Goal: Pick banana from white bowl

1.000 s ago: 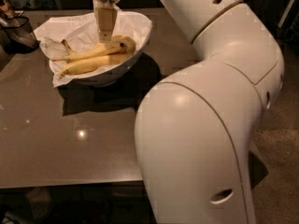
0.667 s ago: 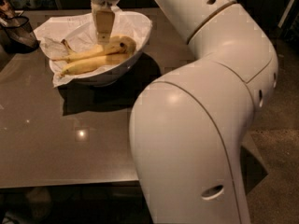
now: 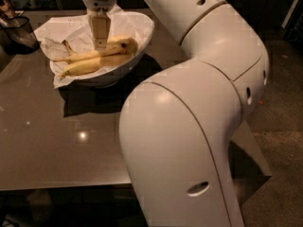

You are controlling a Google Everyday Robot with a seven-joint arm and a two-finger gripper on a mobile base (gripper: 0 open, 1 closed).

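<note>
**Gripper over banana, grasp not confirmed**

The arm point(image 3: 189, 126) fills the right and centre of the view, reaching up and over to the far left. The grey table point(image 3: 47, 145) sits under it. The white bowl point(image 3: 142, 32) is on the table's far side, lined with crumpled paper point(image 3: 52, 32). A dark mesh container point(image 3: 19, 32) stands just left of it; ignore that.

The banana point(image 3: 94, 60) lies in the bowl on the paper. It looks like two lying side by side, long axis nearly across the view, stem end left.

The gripper point(image 3: 99, 44) points straight down, tip at the upper banana's mid-length. It's part open; can't tell if it's touching. My read: it's placed over the middle and set across the long axis, so the next step is to move down to the banana, then close and lift.
</note>
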